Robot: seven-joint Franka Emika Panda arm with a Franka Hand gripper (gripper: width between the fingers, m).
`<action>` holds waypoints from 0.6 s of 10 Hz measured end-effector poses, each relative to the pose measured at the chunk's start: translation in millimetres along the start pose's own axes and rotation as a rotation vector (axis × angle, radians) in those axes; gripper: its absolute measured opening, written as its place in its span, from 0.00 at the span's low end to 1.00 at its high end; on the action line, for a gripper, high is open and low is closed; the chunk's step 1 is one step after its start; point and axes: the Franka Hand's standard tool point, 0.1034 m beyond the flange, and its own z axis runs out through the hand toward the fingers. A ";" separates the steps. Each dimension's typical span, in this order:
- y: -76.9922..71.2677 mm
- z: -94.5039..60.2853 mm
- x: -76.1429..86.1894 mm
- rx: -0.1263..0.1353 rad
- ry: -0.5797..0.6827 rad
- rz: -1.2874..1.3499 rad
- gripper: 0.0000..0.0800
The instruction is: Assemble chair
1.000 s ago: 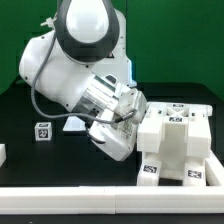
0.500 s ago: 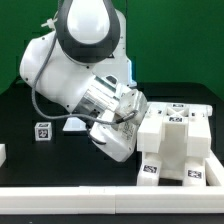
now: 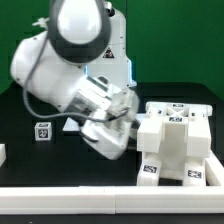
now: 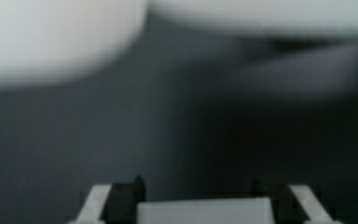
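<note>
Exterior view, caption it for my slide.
Panda arm bent low beside the partly assembled white chair on a black table.

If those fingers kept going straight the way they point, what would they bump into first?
Probably the black table: past the fingers and the white piece they hold, the blurred wrist view is mostly dark. The white chair stands close beside, so depth is unclear.
</note>
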 end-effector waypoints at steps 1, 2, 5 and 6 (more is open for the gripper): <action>1.9 -12.7 8.6 -0.007 -0.001 -0.013 0.35; 0.4 -24.8 16.0 -0.013 0.010 -0.022 0.35; 0.5 -21.6 15.4 -0.012 0.021 -0.023 0.35; -0.2 -24.2 16.8 -0.010 0.023 -0.029 0.35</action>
